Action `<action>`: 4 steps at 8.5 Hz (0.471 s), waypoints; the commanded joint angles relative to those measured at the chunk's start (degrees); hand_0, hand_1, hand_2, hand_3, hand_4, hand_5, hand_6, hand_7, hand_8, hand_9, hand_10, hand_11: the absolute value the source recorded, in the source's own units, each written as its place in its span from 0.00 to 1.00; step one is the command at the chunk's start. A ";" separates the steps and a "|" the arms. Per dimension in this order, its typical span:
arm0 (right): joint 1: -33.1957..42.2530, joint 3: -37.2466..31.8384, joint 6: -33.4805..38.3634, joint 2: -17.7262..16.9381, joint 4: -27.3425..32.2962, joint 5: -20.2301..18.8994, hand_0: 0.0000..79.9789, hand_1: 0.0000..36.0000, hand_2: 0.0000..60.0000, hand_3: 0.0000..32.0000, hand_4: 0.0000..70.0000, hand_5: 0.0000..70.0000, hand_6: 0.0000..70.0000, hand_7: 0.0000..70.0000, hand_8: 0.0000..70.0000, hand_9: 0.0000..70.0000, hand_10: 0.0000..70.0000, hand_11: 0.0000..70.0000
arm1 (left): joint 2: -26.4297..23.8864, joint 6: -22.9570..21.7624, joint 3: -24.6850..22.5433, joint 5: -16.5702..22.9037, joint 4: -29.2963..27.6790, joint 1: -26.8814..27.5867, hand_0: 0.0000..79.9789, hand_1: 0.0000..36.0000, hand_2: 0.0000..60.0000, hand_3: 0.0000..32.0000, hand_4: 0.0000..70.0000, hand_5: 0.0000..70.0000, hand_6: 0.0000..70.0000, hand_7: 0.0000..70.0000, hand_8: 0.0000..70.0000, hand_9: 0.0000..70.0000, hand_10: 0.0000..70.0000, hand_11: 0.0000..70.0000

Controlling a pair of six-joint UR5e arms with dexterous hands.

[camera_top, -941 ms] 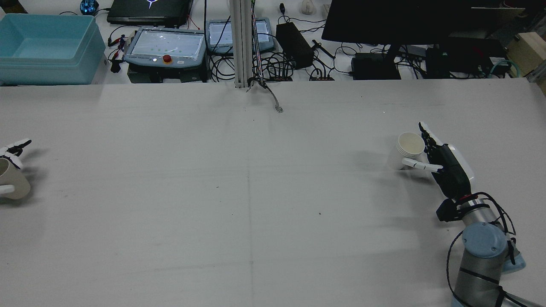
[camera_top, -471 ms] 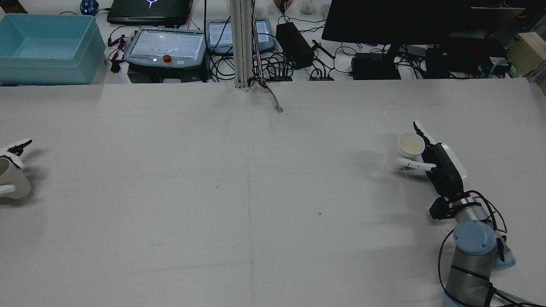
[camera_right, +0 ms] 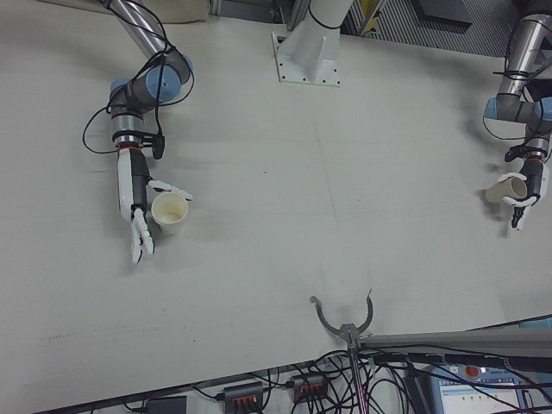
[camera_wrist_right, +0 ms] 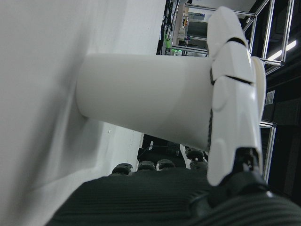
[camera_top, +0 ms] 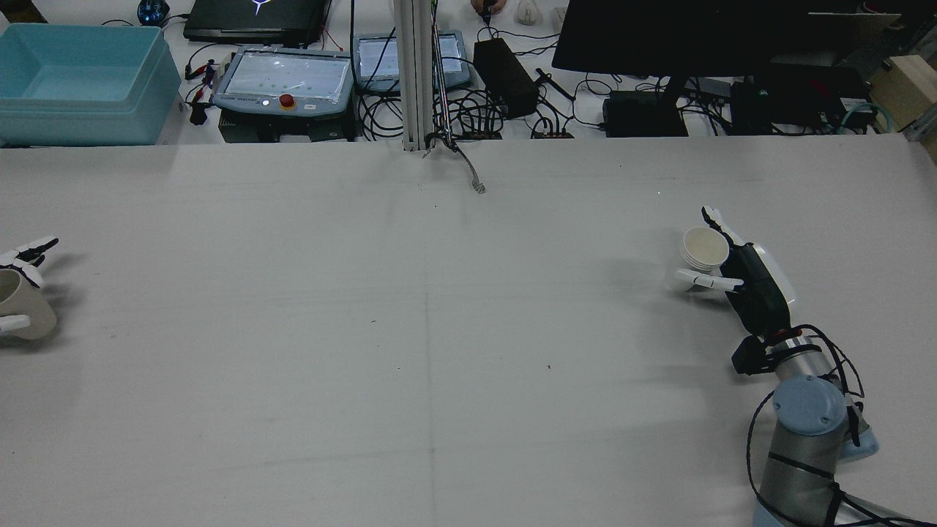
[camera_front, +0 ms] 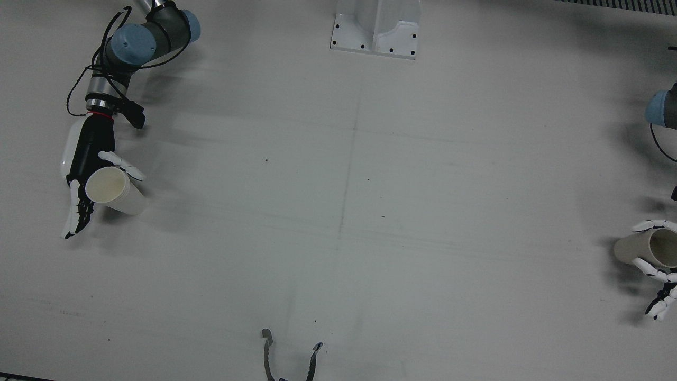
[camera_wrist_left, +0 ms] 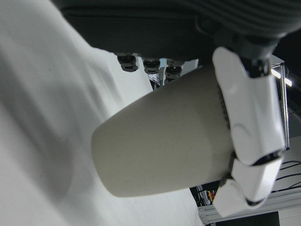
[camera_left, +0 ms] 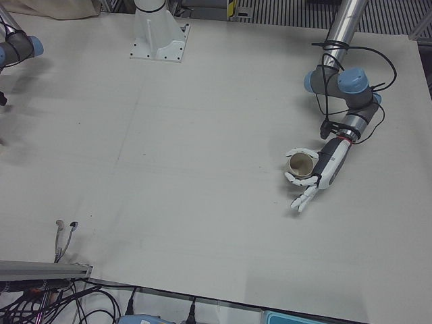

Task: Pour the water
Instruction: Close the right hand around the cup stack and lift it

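Paper cups are sitting at opposite ends of the grey table [camera_top: 439, 329], well apart, each with a hand beside it. The right hand [camera_front: 84, 159] is cradling the white cup [camera_front: 113, 190]: one finger is lying along the near side of the wall, while the others are reaching out straight past the far side, so the hold looks loose and not yet clenched. The left hand [camera_left: 317, 175] is wrapping the tan cup [camera_left: 301, 164] with curled fingers; its own camera shows one finger pressed against the wall and the base seemingly clear of the table. Whether either cup is holding water, I cannot tell.

The step in hand appears to be securing both cups before bringing them together. To do it well, the right hand should be closing its fingers around the middle of the white cup without crushing the thin wall, then lifting straight up and keeping the rim level while crossing the table.
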 commanded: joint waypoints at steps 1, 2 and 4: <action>-0.05 0.02 -0.12 1.00 -0.27 -0.01 0.80 0.86 0.21 0.00 0.03 0.01 0.00 0.00 0.00 0.00 0.00 0.03 | -0.07 -0.06 1.17 -0.06 -0.55 -0.03 0.65 0.48 0.50 0.00 0.86 0.73 0.17 0.12 0.08 0.05 0.04 0.07; -0.05 0.02 -0.20 1.00 -0.36 -0.01 0.81 0.87 0.23 0.00 0.04 0.01 0.00 0.00 0.00 0.00 0.00 0.03 | -0.15 0.02 1.17 -0.06 -0.56 -0.03 0.64 0.48 0.51 0.00 0.86 0.73 0.17 0.12 0.08 0.05 0.04 0.07; -0.14 0.02 -0.29 1.53 -0.45 0.52 0.81 0.88 0.24 0.00 0.04 0.02 0.00 0.00 0.00 0.00 0.00 0.03 | -0.33 -0.06 1.17 -0.06 -0.47 -0.03 0.64 0.49 0.52 0.00 0.86 0.73 0.17 0.12 0.08 0.05 0.04 0.07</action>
